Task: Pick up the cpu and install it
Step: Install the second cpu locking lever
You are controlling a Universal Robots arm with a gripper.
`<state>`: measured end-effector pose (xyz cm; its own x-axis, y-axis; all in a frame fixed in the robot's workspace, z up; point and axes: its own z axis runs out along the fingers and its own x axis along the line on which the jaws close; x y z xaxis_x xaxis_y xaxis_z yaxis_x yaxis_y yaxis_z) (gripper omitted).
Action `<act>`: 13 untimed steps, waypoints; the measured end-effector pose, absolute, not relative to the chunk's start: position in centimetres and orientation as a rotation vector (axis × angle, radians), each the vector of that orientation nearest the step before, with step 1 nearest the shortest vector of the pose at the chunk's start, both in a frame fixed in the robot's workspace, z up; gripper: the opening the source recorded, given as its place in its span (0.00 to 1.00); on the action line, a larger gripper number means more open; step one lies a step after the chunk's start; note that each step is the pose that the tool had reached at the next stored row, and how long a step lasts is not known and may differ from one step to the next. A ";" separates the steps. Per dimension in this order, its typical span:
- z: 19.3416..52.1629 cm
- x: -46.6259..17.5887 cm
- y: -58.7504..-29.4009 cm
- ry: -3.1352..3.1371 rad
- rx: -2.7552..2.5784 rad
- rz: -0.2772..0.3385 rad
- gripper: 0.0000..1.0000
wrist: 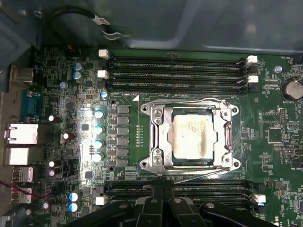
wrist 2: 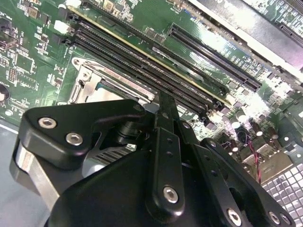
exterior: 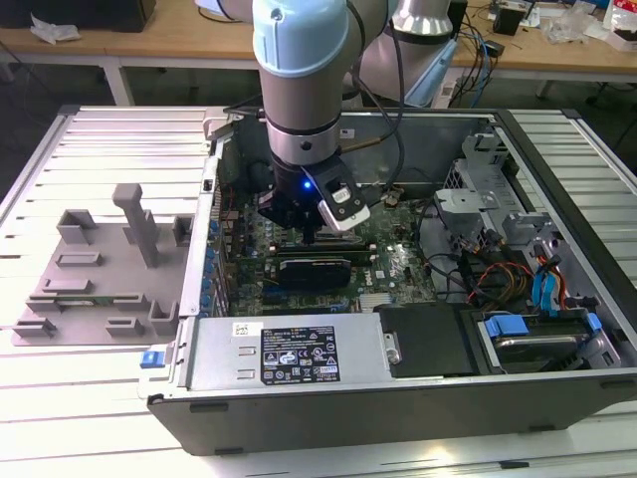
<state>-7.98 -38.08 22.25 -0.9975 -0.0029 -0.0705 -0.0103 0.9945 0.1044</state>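
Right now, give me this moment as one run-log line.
arm: inside open computer case | gripper: above motherboard | cpu: seated in socket frame | fixture blocks: outside case

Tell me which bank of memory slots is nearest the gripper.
The bank right beside the gripper, on its side of the cpu; the other bank lies beyond the socket.

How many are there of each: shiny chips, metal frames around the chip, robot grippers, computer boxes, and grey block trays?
cpu, lying in its socket: 1
metal socket frame: 1
gripper: 1
computer case: 1
grey fixture plate: 1
Total: 5
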 end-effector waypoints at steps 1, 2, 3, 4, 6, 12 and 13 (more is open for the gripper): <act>22.3 -8.0 -38.1 3.067 -0.010 0.161 0.11; 22.1 -8.0 -38.1 3.067 -0.010 0.172 0.11; 22.1 -8.0 -38.1 3.066 -0.010 0.175 0.11; 22.1 -8.0 -38.1 3.066 -0.010 0.175 0.11; 22.1 -8.0 -38.1 3.066 -0.010 0.175 0.11; 21.4 -8.4 -38.1 3.064 -0.009 0.193 0.11; 21.3 -8.5 -38.1 3.063 -0.009 0.199 0.11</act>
